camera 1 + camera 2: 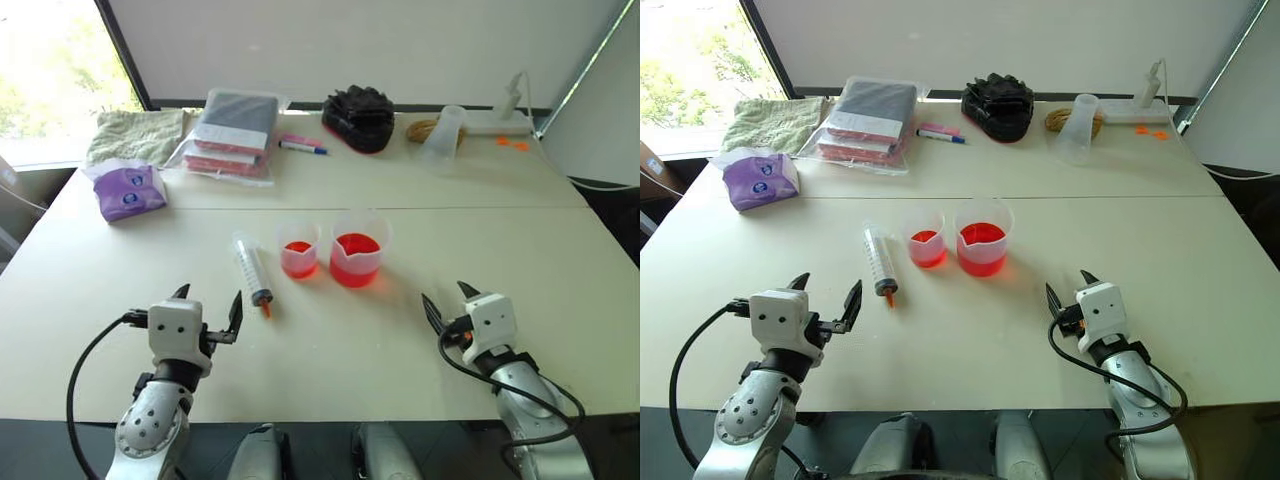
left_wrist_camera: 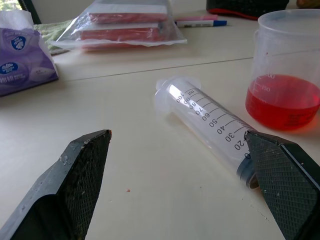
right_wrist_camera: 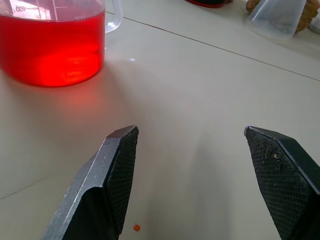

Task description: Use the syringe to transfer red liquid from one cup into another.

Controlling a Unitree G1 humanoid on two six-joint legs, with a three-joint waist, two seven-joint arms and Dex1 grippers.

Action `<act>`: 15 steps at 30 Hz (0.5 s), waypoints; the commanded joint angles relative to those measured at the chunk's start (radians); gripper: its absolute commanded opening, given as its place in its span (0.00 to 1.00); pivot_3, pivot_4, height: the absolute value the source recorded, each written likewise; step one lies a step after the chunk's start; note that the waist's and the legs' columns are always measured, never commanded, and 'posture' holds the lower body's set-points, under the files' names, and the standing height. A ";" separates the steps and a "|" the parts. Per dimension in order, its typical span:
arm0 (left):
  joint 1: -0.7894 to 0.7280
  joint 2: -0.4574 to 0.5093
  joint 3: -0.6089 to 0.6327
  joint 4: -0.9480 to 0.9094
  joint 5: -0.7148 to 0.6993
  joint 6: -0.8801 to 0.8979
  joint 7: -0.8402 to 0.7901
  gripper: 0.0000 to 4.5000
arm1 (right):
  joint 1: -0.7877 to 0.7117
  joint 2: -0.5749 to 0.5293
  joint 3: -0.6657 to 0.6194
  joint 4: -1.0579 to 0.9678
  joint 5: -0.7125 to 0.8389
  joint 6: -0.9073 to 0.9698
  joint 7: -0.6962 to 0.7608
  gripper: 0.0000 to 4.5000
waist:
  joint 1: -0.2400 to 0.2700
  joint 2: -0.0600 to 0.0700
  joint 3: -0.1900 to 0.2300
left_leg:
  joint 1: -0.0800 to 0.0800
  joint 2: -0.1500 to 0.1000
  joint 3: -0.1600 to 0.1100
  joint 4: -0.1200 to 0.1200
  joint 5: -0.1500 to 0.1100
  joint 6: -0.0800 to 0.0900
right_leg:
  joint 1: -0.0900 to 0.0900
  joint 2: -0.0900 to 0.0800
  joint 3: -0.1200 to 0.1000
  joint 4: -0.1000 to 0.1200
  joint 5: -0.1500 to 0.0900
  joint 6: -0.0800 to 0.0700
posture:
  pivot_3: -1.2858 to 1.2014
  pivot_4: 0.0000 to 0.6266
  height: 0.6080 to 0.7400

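The syringe (image 1: 253, 270), clear with an orange tip, lies flat on the white table (image 1: 560, 260), its tip toward me. Just right of it stand the narrower cup (image 1: 299, 250) with a little red liquid (image 1: 298, 247) and the wider spouted cup (image 1: 357, 250), which holds more. My left gripper (image 1: 210, 300) hovers open near the front edge, just left of the syringe tip and apart from it. My right gripper (image 1: 447, 297) is open and empty, to the right of the wider cup. In the left wrist view the syringe (image 2: 210, 122) lies ahead between the open fingers (image 2: 85, 170).
Along the far side lie a purple tissue pack (image 1: 128, 192), a folded towel (image 1: 135, 135), a bagged stack of books (image 1: 232, 133), pens (image 1: 302, 144), a black object (image 1: 359, 118), a frosted cup (image 1: 444, 133) and a white power strip (image 1: 500, 122).
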 commanded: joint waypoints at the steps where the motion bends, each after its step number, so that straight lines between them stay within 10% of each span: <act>1: -0.011 0.003 -0.019 -0.004 0.008 -0.028 -0.016 0.99 | -0.001 0.002 -0.023 -0.038 0.003 -0.032 -0.006 0.77 | 0.001 0.000 0.000 | 0.000 0.000 0.000 0.000 0.000 0.000 | 0.000 0.000 0.000 0.000 0.000 0.000 | 0.52 0.24 1.00; 15: -0.028 -0.011 -0.005 0.007 -0.024 -0.031 -0.042 0.99 | -0.027 -0.023 -0.053 0.060 0.023 -0.112 0.045 0.77 | 0.003 0.000 0.000 | 0.000 0.000 0.000 0.000 0.000 0.000 | 0.000 0.000 0.000 0.000 0.000 0.000 | 0.52 0.24 1.00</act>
